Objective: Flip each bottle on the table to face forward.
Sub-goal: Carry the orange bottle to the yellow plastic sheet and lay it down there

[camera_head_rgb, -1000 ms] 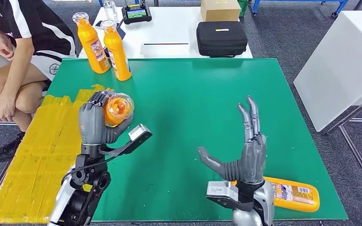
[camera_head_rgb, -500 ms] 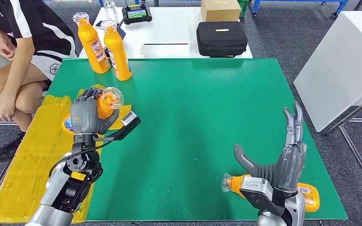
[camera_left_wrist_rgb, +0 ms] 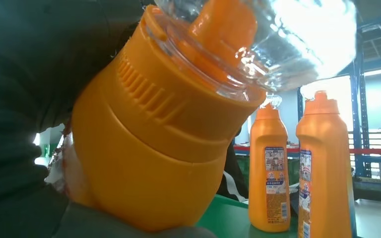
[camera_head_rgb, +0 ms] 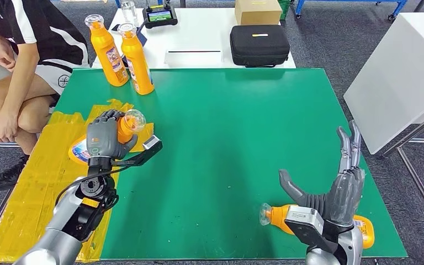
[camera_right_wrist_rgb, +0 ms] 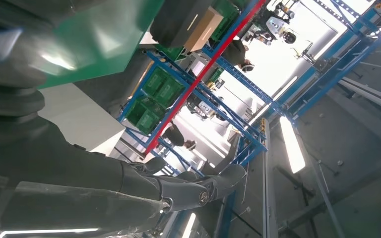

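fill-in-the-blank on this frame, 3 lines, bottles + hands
The left hand grips an orange bottle over the ____ taped area.
____ bottles stand upright at the green mat's far left corner.
The right hand is open above a bottle lying on its ____.

Answers: yellow; Two; side

We see a green table top (camera_head_rgb: pixel 237 127) in the middle, with a patch of yellow tape (camera_head_rgb: pixel 44 182) along its near left edge. Beyond it stands a white table (camera_head_rgb: pixel 199 33) bearing a black zip case (camera_head_rgb: pixel 259 45), a cardboard box (camera_head_rgb: pixel 258 11) and a small device with a screen (camera_head_rgb: pixel 160 15). Another white table (camera_head_rgb: pixel 397 72) stands at the right. The floor (camera_head_rgb: pixel 320 38) is grey carpet. A person (camera_head_rgb: pixel 27 61) sits at the far left. Blue shelving (camera_right_wrist_rgb: pixel 218 59) with green crates (camera_right_wrist_rgb: pixel 154 99) rises under bright ceiling strip lights (camera_right_wrist_rgb: pixel 292 144).
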Robot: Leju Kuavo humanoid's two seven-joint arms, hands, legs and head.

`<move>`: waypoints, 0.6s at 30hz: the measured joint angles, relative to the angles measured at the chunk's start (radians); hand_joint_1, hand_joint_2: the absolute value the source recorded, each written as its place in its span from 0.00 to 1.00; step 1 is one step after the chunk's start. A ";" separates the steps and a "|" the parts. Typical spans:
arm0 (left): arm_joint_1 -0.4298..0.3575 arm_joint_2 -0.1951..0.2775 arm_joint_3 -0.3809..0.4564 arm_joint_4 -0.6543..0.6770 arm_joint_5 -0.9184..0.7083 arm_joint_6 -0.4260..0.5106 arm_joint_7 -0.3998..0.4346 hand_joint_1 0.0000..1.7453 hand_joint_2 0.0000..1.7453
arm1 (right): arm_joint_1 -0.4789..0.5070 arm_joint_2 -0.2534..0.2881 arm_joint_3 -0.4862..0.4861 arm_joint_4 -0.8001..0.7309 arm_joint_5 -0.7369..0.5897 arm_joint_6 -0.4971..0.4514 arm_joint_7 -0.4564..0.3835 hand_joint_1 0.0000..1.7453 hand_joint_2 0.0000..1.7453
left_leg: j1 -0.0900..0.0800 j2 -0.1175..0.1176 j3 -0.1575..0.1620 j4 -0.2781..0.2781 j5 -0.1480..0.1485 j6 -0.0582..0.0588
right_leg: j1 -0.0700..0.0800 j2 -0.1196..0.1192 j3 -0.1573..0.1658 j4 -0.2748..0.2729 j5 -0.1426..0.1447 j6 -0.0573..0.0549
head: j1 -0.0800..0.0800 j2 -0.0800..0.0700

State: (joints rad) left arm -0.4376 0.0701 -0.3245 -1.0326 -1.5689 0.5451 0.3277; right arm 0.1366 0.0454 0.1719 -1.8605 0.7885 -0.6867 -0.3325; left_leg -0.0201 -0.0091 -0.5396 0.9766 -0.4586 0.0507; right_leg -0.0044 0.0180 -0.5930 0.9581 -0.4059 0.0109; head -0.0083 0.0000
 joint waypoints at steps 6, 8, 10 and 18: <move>-0.011 0.006 -0.014 0.034 0.000 -0.019 0.034 1.00 1.00 | -0.001 0.000 -0.002 0.003 0.004 -0.001 0.002 0.00 1.00 | 0.000 0.000 0.000 0.000 0.000 0.000 | 0.000 0.000 0.000 0.000 0.000 0.000 | 0.000 0.000; -0.019 0.006 -0.015 0.059 0.000 -0.021 0.029 1.00 1.00 | -0.003 0.000 -0.003 0.006 0.003 0.001 0.005 0.00 1.00 | 0.000 0.000 0.000 0.000 0.000 0.000 | 0.000 0.000 0.000 0.000 0.000 0.000 | 0.000 0.000; -0.027 0.007 -0.015 0.087 0.000 -0.022 0.025 1.00 1.00 | -0.005 0.000 -0.005 0.011 0.002 0.008 0.007 0.00 1.00 | 0.000 0.000 0.000 0.000 0.000 0.000 | 0.000 0.000 0.000 0.000 0.000 0.000 | 0.000 0.000; -0.094 0.005 -0.019 0.257 -0.003 -0.117 0.019 0.39 1.00 | -0.024 0.013 -0.023 0.028 0.033 0.061 0.025 0.00 1.00 | 0.000 0.000 0.000 0.000 0.000 0.000 | 0.000 0.000 0.000 0.000 0.000 0.000 | 0.000 0.000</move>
State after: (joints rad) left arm -0.5313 0.0755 -0.3434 -0.7758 -1.5719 0.4278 0.3468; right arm 0.1128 0.0582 0.1493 -1.8321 0.8214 -0.6254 -0.3074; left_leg -0.0200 -0.0089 -0.5392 0.9766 -0.4586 0.0507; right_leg -0.0044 0.0180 -0.5926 0.9581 -0.4058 0.0108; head -0.0083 0.0000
